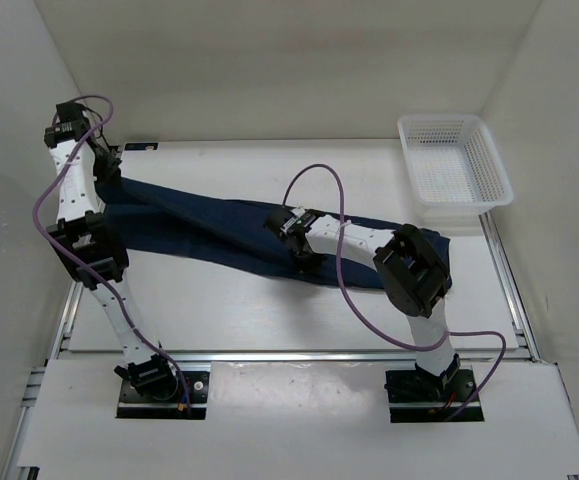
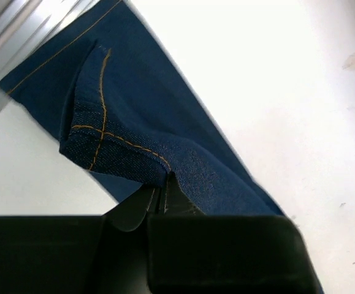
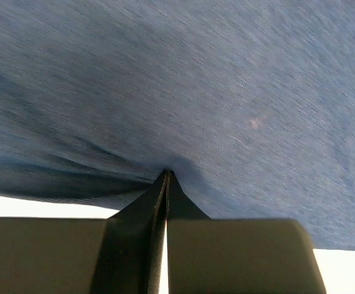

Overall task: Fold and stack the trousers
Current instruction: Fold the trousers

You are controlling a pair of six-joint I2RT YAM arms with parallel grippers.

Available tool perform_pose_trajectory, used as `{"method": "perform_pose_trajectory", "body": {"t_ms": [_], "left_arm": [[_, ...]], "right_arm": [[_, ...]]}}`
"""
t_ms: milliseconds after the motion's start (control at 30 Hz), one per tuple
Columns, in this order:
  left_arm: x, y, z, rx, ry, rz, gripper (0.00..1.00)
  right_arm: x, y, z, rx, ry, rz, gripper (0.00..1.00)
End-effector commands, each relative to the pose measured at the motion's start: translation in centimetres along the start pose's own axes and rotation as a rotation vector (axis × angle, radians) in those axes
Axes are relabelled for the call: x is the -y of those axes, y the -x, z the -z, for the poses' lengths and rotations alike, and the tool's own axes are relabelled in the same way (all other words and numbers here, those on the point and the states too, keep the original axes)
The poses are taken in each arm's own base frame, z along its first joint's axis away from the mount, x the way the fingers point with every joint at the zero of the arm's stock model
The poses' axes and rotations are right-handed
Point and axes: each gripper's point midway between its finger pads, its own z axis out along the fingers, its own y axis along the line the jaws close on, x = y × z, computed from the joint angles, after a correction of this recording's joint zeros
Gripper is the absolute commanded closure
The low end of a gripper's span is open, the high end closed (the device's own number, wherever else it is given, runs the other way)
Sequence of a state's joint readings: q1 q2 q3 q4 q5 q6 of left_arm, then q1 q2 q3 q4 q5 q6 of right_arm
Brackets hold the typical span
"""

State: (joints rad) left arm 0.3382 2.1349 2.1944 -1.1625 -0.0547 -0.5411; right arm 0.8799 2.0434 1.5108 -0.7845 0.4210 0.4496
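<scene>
The dark navy trousers (image 1: 219, 230) lie stretched across the table from far left to right. My left gripper (image 1: 109, 172) is shut on the leg hem at the far left; in the left wrist view (image 2: 162, 187) its jaws pinch the hem with orange stitching (image 2: 103, 131), lifted and folded over. My right gripper (image 1: 294, 248) is shut on the denim near the middle of the trousers; in the right wrist view (image 3: 166, 174) its jaws pinch a pulled-up peak of blue cloth (image 3: 226, 92). The waist end lies partly hidden under the right arm.
A white mesh basket (image 1: 456, 160) stands at the far right corner. A metal rail (image 2: 24, 24) runs along the table's left edge by the hem. White walls close in on three sides.
</scene>
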Motion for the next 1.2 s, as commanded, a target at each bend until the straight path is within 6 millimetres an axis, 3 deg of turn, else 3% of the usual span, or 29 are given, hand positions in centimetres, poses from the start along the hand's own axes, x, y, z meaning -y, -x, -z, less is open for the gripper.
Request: {"method": "perform_pose_trajectory", "body": {"t_ms": [0, 33, 100, 167, 267, 300, 367, 433, 467, 500, 533, 567, 633, 700, 733, 767, 833, 900, 967, 1000, 1033, 1100, 1133, 1167], "left_arm": [[1.7, 3.5, 2.5, 0.102, -0.071, -0.025, 0.90], [1.7, 3.4, 1.9, 0.087, -0.063, -0.025, 0.90], [2.6, 5.0, 3.3, 0.138, -0.101, -0.034, 0.90], [3.1, 4.9, 3.7, 0.130, -0.125, -0.036, 0.90], [1.9, 5.3, 4.9, 0.148, -0.133, -0.014, 0.90], [0.6, 4.5, 3.5, 0.117, -0.106, -0.002, 0.90], [-1.1, 3.9, 3.2, 0.113, -0.061, 0.011, 0.90], [-4.0, 1.9, 0.6, 0.050, 0.027, 0.028, 0.85], [-4.5, 1.1, -0.1, 0.024, 0.041, 0.027, 0.78], [-5.6, 0.4, -1.3, -0.004, 0.076, 0.047, 0.48], [-6.2, -0.8, -2.3, -0.045, 0.097, 0.045, 0.27], [-6.2, -1.3, -3.2, -0.070, 0.096, 0.045, 0.13], [-6.0, -2.1, -3.3, -0.091, 0.101, 0.033, 0.01], [-5.7, -1.7, -2.3, -0.061, 0.102, 0.025, 0.01], [-5.0, -1.8, -1.7, -0.053, 0.090, 0.013, 0.01], [-4.5, -1.6, -0.9, -0.033, 0.083, -0.009, 0.04], [-4.2, -1.0, 0.2, -0.005, 0.068, -0.007, 0.05], [-4.3, -0.7, 1.2, 0.017, 0.068, -0.006, 0.07], [-4.8, -1.2, 1.4, 0.011, 0.082, -0.016, 0.13], [-4.7, -1.9, 1.4, -0.002, 0.084, -0.025, 0.17], [-4.8, -2.1, 1.8, 0.006, 0.079, -0.025, 0.25], [-4.4, -4.6, 0.8, -0.036, 0.063, -0.050, 0.25], [-4.1, -5.3, 0.6, -0.045, 0.051, -0.059, 0.21], [-3.6, -6.4, 0.1, -0.065, 0.042, -0.075, 0.10]], "right_arm": [[1.3, 1.9, 2.0, 0.078, -0.037, -0.041, 1.00], [1.6, 2.2, 2.4, 0.092, -0.041, -0.046, 1.00], [2.2, 2.7, 3.8, 0.123, -0.041, -0.059, 1.00], [2.9, 3.2, 5.2, 0.155, -0.047, -0.071, 1.00], [3.6, 2.8, 6.4, 0.169, -0.040, -0.078, 1.00], [3.9, 2.2, 6.3, 0.159, -0.045, -0.073, 1.00], [3.9, 1.4, 6.8, 0.163, -0.039, -0.063, 1.00], [3.9, 0.0, 6.4, 0.139, -0.049, -0.038, 1.00], [3.7, -0.6, 6.2, 0.130, -0.050, -0.023, 1.00], [3.9, -1.3, 6.0, 0.118, -0.056, -0.017, 1.00], [4.0, -1.7, 6.0, 0.110, -0.059, -0.045, 1.00], [4.1, -2.0, 6.1, 0.109, -0.059, -0.059, 1.00], [5.0, -2.8, 6.3, 0.073, -0.004, -0.144, 0.92], [6.7, -3.7, 5.8, 0.038, 0.027, -0.267, 0.72], [7.4, -3.5, 6.8, 0.059, 0.066, -0.334, 0.61], [7.8, -3.5, 7.0, 0.064, 0.099, -0.384, 0.45], [9.3, -4.7, 7.3, 0.034, 0.195, -0.497, 0.31], [11.3, -5.3, 7.3, 0.021, 0.232, -0.623, 0.22], [11.9, -6.6, 8.2, 0.015, 0.299, -0.696, 0.22], [13.2, -7.0, 8.1, 0.013, 0.301, -0.779, 0.22], [13.7, -7.2, 8.8, 0.031, 0.330, -0.818, 0.24], [14.7, -8.8, 8.0, -0.017, 0.350, -0.951, 0.26], [14.2, -8.5, 8.6, -0.005, 0.433, -0.988, 0.26], [14.0, -9.4, 7.9, -0.032, 0.457, -1.028, 0.24]]}}
